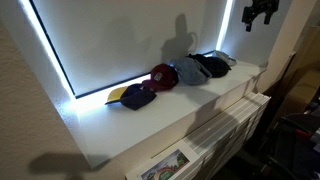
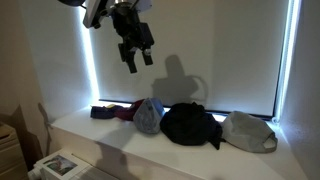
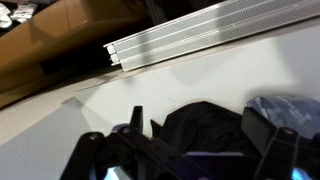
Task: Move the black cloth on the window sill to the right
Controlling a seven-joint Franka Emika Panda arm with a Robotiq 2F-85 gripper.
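Window sill (image 2: pixel 110 140) with a row of headwear and cloth before a drawn blind (image 2: pixel 200 50), lit along its edges.

Both exterior views: the gripper (image 2: pixel 138 58) hangs in the air well above the sill, touching nothing. Its jaws are spread wide and hold nothing. The black cloth (image 2: pixel 190 125) lies bunched on the sill, between a blue-grey cap (image 2: pixel 150 116) and a grey cap (image 2: pixel 250 132), and touches the first.

An exterior view (image 1: pixel 210 66) looks along the row from the far end, so the black cloth lies near the back. It also shows a maroon cap (image 1: pixel 162 75) and a navy cap (image 1: pixel 135 97) with a yellow patch beside it. Here the gripper (image 1: pixel 260 12) shows only as a dark shape at the top edge. A slatted radiator (image 1: pixel 225 125) under the sill appears in this view, and at the bottom edge of the frontal exterior view.

Wrist view: both fingers (image 3: pixel 100 150) come in from the bottom edge, far apart. The black cloth (image 3: pixel 205 125) lies between them and far below, with the blue-grey cap (image 3: pixel 285 112) at its side. Pale slats (image 3: pixel 210 35) cross the top, possibly the radiator grille, though the angle leaves this uncertain.

A printed booklet (image 2: pixel 60 165) lies below the sill's near end
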